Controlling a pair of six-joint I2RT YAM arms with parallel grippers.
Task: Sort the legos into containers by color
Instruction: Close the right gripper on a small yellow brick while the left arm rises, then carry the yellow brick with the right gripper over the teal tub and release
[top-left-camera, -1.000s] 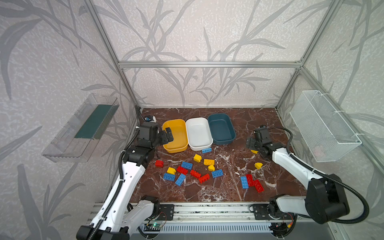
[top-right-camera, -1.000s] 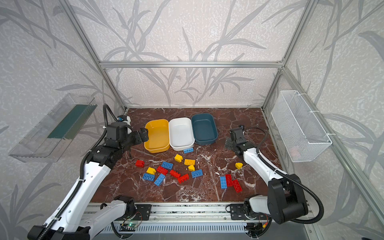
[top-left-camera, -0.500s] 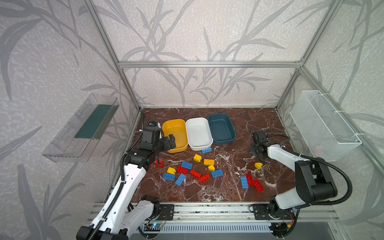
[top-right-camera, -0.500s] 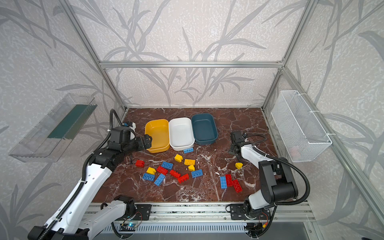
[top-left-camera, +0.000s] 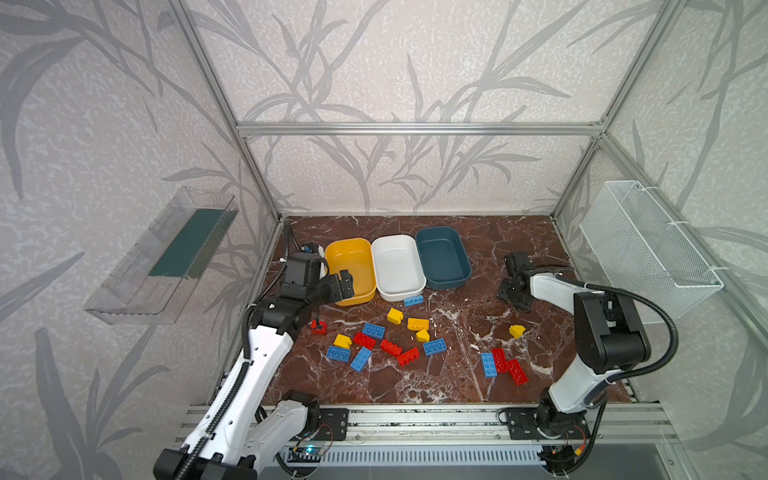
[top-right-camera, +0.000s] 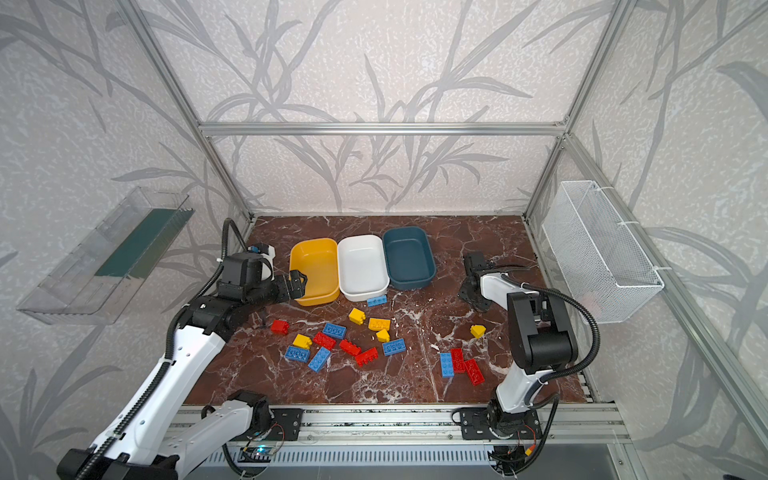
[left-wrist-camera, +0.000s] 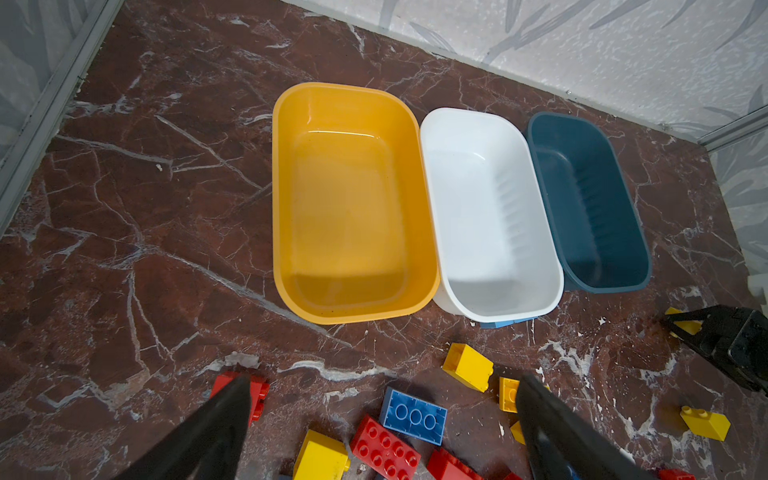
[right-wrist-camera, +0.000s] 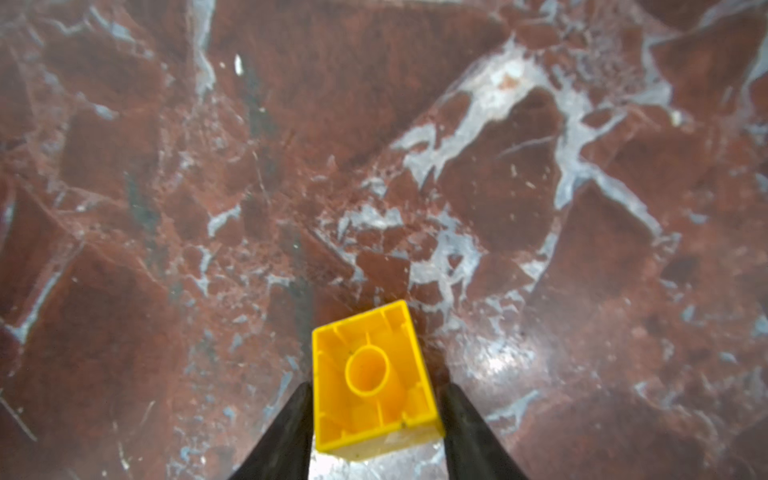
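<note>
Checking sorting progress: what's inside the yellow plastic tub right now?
Nothing: the left wrist view shows the yellow rounded plastic tub with its whole floor bare. In a top view the open left pincer covers its near corner.

The marble tabletop (top-left-camera: 415, 226) bears three tubs (top-left-camera: 398, 266) and scattered legos (top-left-camera: 434, 347).

Top views: high, near side, looking down; same table (top-left-camera: 449, 386).
Left wrist: faces the containers (left-wrist-camera: 490, 216).
Right wrist: close above table.

The right claw (right-wrist-camera: 378, 388) has narrowed onto a yellow brick (right-wrist-camera: 365, 340) (hollow side showing) while the left claw (left-wrist-camera: 384, 382) dipped.
</note>
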